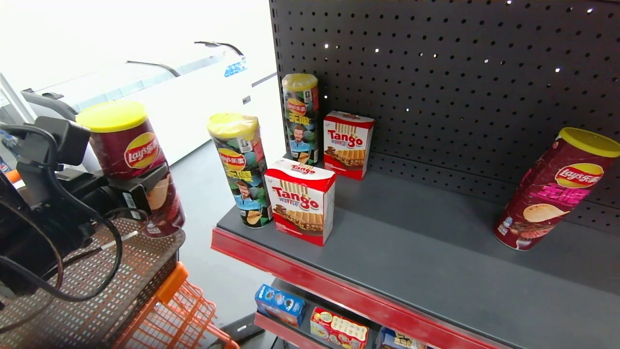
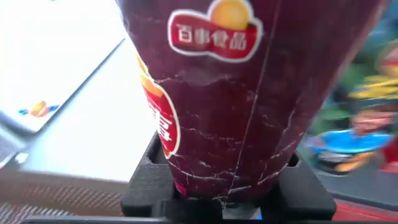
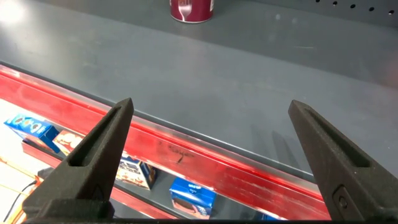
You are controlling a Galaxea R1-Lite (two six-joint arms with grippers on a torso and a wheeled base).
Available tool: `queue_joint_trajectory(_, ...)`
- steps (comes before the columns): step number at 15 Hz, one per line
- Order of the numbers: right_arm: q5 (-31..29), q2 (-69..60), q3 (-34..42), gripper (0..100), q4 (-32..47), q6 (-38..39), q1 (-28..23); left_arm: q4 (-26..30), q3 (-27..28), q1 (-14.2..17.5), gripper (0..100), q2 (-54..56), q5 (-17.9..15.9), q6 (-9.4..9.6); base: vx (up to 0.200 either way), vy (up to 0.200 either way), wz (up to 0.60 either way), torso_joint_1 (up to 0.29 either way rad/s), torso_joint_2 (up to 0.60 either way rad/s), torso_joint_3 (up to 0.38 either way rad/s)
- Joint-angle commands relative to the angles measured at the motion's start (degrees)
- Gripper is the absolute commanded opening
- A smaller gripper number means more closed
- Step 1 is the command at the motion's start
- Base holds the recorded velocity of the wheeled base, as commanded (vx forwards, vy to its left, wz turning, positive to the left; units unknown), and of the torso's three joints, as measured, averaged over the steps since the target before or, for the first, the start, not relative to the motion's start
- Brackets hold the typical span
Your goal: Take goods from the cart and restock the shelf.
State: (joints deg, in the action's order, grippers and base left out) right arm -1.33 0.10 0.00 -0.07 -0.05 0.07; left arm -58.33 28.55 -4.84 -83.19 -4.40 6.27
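My left gripper [image 1: 147, 191] is shut on a dark red chips can [image 1: 131, 160] with a yellow lid, held upright above the orange cart [image 1: 160, 300], left of the shelf [image 1: 387, 252]. The left wrist view has the same chips can [image 2: 242, 99] clamped between the black fingers [image 2: 149, 180]. My right gripper [image 3: 214, 158] is open in front of the shelf's red front edge [image 3: 186, 149], nothing between its fingers. Another dark red chips can [image 1: 552, 189] stands tilted at the shelf's back right, its base also in the right wrist view [image 3: 191, 9].
Two multicoloured chips cans [image 1: 240, 169] [image 1: 301, 116] and two red-and-white wafer boxes [image 1: 300, 206] [image 1: 347, 144] stand at the shelf's left end. A perforated back panel [image 1: 436, 72] rises behind. Snack boxes [image 1: 279, 304] sit on the lower shelf. The shelf's middle is bare.
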Motion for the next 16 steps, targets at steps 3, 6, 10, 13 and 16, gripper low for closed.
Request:
queue_joint_trajectory(3,0.01,-0.01,0.00,100,-0.01,-0.04,0.01,-0.03,-0.43,-8.26,0,0.75,-2.10,-0.55,0.000,0.000,0.00,0.000,0.00,0.000)
queue_joint_trajectory(6,0.01,-0.01,0.00,100,-0.01,-0.04,0.01,0.15,-0.43,-11.60,0,0.84,-5.27,-0.73,0.000,0.000,0.00,0.000,0.00,0.000)
queue_joint_trajectory(10,0.01,-0.01,0.00,100,-0.01,0.05,0.01,0.06,-3.50,-18.01,0,3.56,-5.36,-3.37,0.000,0.000,0.00,0.000,0.00,0.000)
queue_joint_trajectory(13,0.01,-0.01,0.00,100,-0.01,-0.04,0.01,0.15,-4.38,-21.18,0,5.49,-5.97,-5.12,0.000,0.000,0.00,0.000,0.00,0.000)
queue_joint_trajectory(16,0.01,-0.01,0.00,100,-0.01,-0.04,0.01,0.15,-5.87,-23.99,0,5.41,-6.32,-5.12,0.000,0.000,0.00,0.000,0.00,0.000)
